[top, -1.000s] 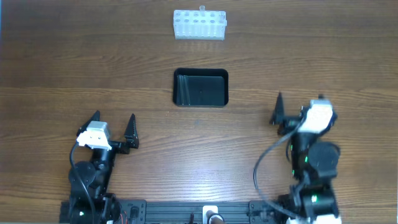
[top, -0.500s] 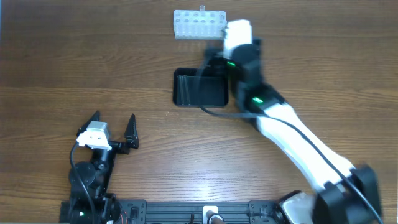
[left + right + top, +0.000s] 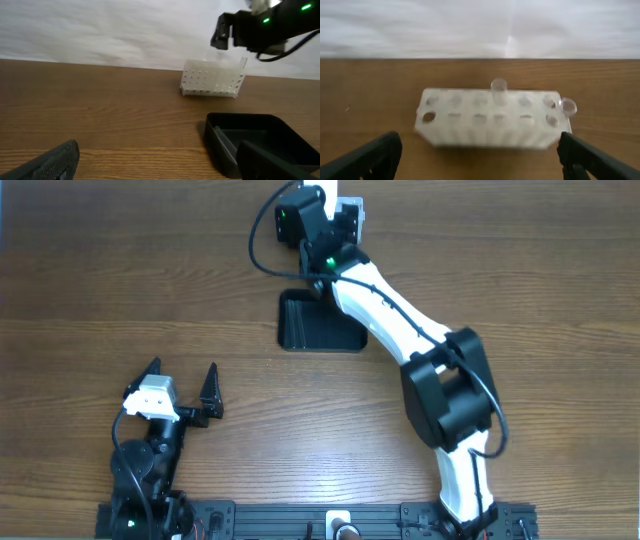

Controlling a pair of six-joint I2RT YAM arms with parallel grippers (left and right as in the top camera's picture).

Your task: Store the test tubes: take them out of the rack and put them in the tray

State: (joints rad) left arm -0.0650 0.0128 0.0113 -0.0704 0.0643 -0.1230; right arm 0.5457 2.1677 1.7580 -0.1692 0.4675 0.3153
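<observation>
Right now your right claw (image 3: 479, 142) is at the top centre of the overhead picture, over the white test tube rack (image 3: 490, 125) at the far side of the wooden table (image 3: 520, 280). Its two dark fingers (image 3: 367, 160) stand wide apart, and from its wrist camera you see the whole length of the rack lying between them. They grip nothing, and you cannot tell how high above the rack they hang. One clear test tube (image 3: 498, 90) stands upright in a back-row hole near the middle of the rack, its rim above the rack's top. A second clear tube (image 3: 568, 106) shows at one end of the rack, just beside the end holes; whether it sits in a hole or against the outside is not clear. The other holes look empty.

Just below the rack in the overhead picture sits the black tray (image 3: 300, 330), near it but not touching. Your right arm crosses over the tray's upper right corner on its way up from the lower right.

Your left claw (image 3: 183, 370) sits at the lower left, fingers spread with nothing between them, over bare table and well apart from tray and rack.
</observation>
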